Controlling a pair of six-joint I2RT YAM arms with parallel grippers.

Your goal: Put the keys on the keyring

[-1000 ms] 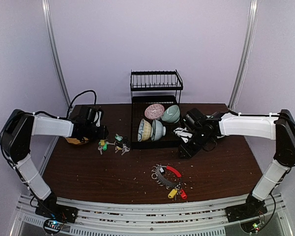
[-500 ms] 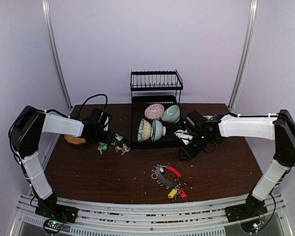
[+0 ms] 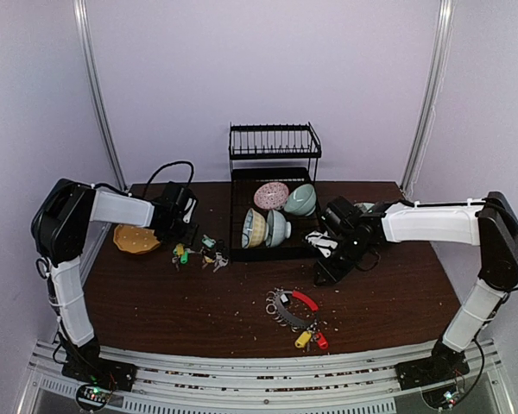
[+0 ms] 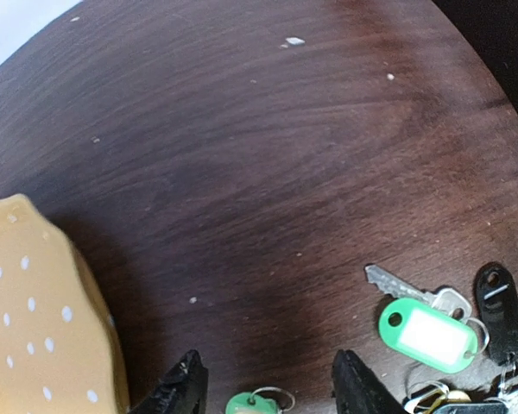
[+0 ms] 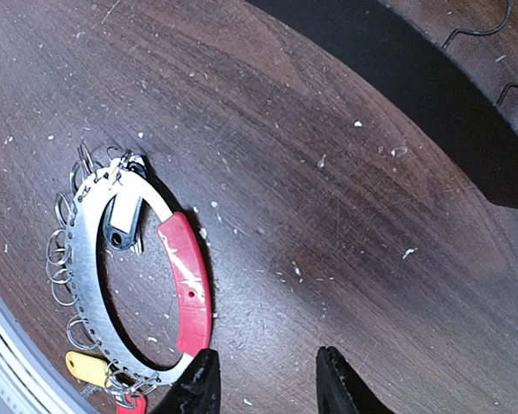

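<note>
Now, my arms outstretched, left claw (image 4: pixel 263 384) released near the keys (image 4: pixel 423 332), right claw (image 5: pixel 263 379) released beside the keyring (image 5: pixel 91 285).

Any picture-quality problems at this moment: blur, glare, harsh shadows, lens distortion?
Top external: even soft light, sharp, but the keys are too small for detail. Left wrist: in focus, edges bent by the wide lens, green-tagged key crisp. Right wrist: sharp, no glare; the keyring throws a narrow shadow, and a broad dark band crosses the upper right.
</note>
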